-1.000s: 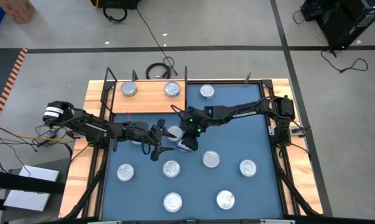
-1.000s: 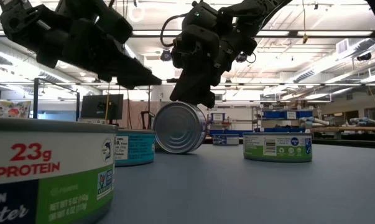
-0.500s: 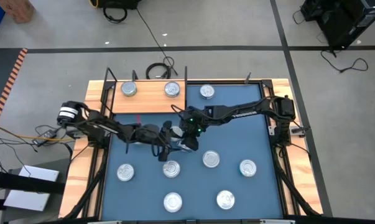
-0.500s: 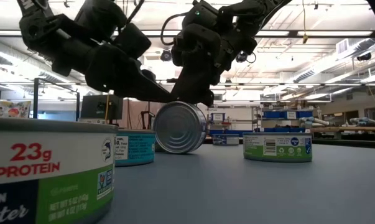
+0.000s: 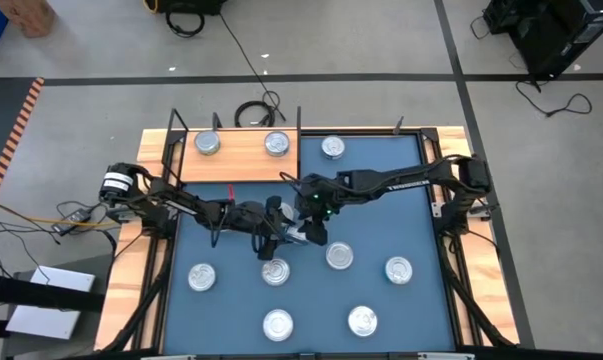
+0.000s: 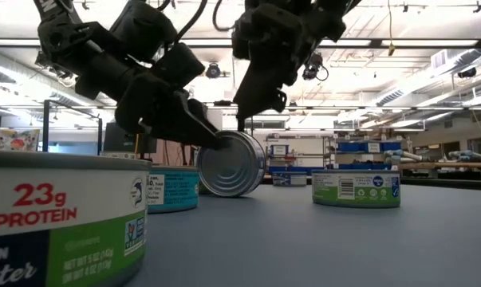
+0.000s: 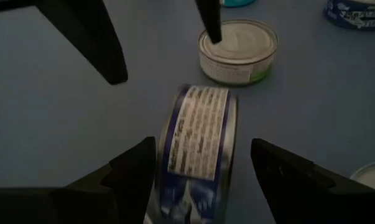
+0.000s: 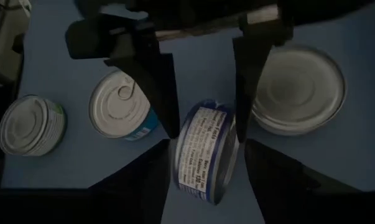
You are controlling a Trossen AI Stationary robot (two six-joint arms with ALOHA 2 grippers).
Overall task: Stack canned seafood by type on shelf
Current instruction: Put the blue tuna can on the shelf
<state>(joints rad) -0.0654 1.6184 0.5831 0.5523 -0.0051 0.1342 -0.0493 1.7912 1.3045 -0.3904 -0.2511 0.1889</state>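
Mid-mat on the counter (image 5: 151,270), one tin (image 6: 230,164) stands on its edge, label band facing up, and both arms crowd it. The left claw (image 7: 199,163) sits spread with a finger on each flat side of that tin; whether the pads press it, I cannot tell. The right claw (image 8: 203,165) hangs just above the same tin, fingers parted, gripping nothing. At least eight more tins (image 5: 339,256) lie flat around the blue mat (image 5: 411,210), well apart. At the back, the shelf (image 5: 239,160) carries two tins (image 5: 209,143), side by side but not touching.
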